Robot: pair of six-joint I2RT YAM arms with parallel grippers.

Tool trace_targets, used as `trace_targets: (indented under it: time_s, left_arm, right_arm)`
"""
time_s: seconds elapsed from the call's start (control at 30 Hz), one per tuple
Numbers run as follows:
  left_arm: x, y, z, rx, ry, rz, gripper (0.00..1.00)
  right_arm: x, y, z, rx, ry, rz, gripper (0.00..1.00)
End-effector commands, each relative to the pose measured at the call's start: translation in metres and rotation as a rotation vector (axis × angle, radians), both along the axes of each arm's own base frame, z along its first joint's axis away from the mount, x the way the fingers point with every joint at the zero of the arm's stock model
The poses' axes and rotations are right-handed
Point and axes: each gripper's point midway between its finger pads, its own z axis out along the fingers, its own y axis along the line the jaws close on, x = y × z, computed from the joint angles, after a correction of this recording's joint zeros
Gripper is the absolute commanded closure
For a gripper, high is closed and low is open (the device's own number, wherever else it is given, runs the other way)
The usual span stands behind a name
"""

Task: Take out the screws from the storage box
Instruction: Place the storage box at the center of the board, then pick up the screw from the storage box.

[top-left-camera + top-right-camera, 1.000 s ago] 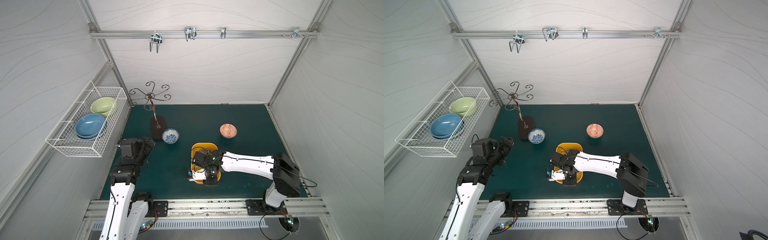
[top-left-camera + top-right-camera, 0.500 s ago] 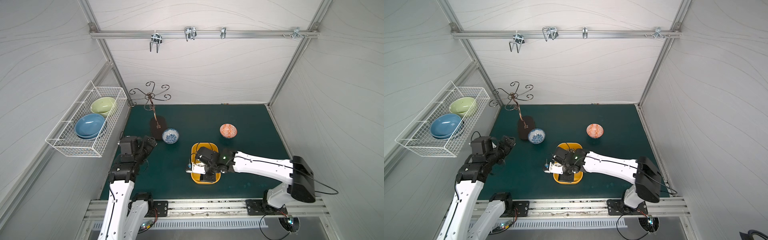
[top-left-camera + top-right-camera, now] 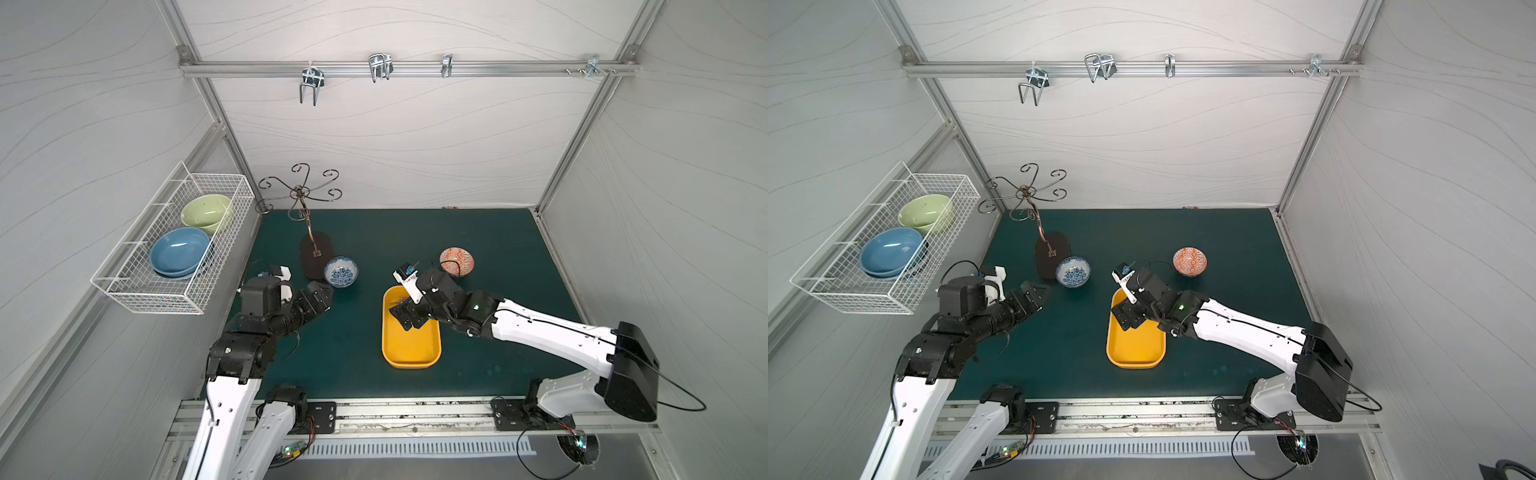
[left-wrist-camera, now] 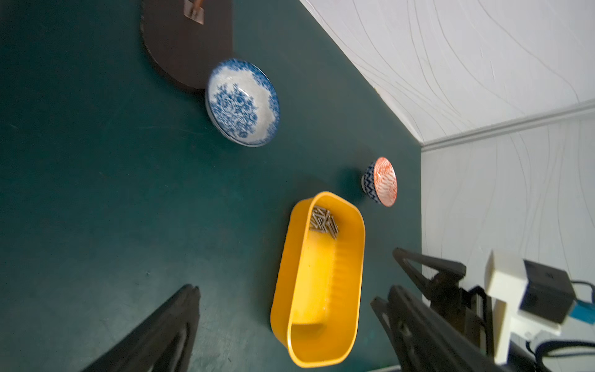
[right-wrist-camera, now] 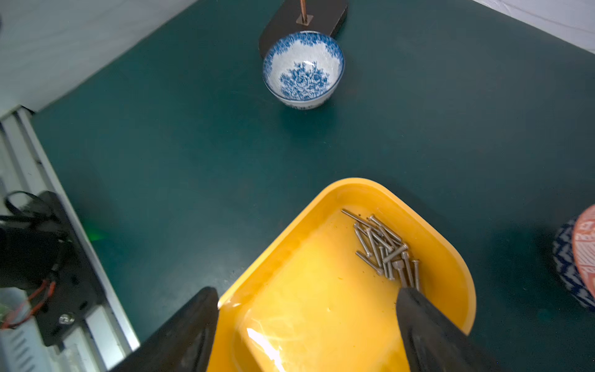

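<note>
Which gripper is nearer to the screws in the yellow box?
Right. The right gripper hangs open over the storage box, one finger beside the screws. The left gripper is outside the box, over the mat near the blue-patterned bowl.

The workspace is enclosed on three sides by white panels (image 3: 395, 145) marked with thin wavy grey lines and joined at the corners by aluminium posts (image 3: 588, 124). An aluminium rail (image 3: 498, 68) carrying metal hooks (image 3: 380, 68) is fixed across the back panel, and a white wire basket (image 3: 166, 297) is hung on a side wall. The base is covered by a dark green mat (image 3: 415, 232), evenly lit and edged at the front by a metal track (image 3: 415, 409).
</note>
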Motion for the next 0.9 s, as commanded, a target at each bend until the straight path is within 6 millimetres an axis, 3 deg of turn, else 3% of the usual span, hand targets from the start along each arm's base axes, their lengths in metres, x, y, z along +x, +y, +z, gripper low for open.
trace_targets:
  time_s: [0.0, 0.1, 0.2, 0.3, 0.6, 0.87]
  left_arm:
    - [0.01, 0.001, -0.021, 0.042, 0.007, 0.016, 0.08]
    - [0.019, 0.003, -0.04, 0.068, 0.02, 0.037, 0.11]
    - [0.023, 0.005, -0.036, 0.097, 0.009, 0.053, 0.11]
    - [0.025, 0.01, -0.034, 0.12, -0.011, 0.081, 0.1]
    - [0.035, -0.005, -0.05, 0.081, 0.026, 0.039, 0.1]
    - [0.029, -0.002, -0.046, 0.092, 0.013, 0.048, 0.09]
  right_arm:
    - [0.017, -0.023, 0.003, -0.098, -0.072, -0.062, 0.16]
    - [0.023, -0.029, -0.03, -0.211, -0.04, -0.062, 0.25]
    - [0.023, -0.017, -0.047, -0.267, -0.019, 0.009, 0.41]
    - [0.027, -0.011, -0.065, -0.345, -0.001, 0.051, 0.51]
    - [0.041, 0.002, -0.124, -0.456, 0.106, 0.095, 0.59]
    - [0.049, 0.016, -0.134, -0.424, 0.173, 0.115, 0.65]
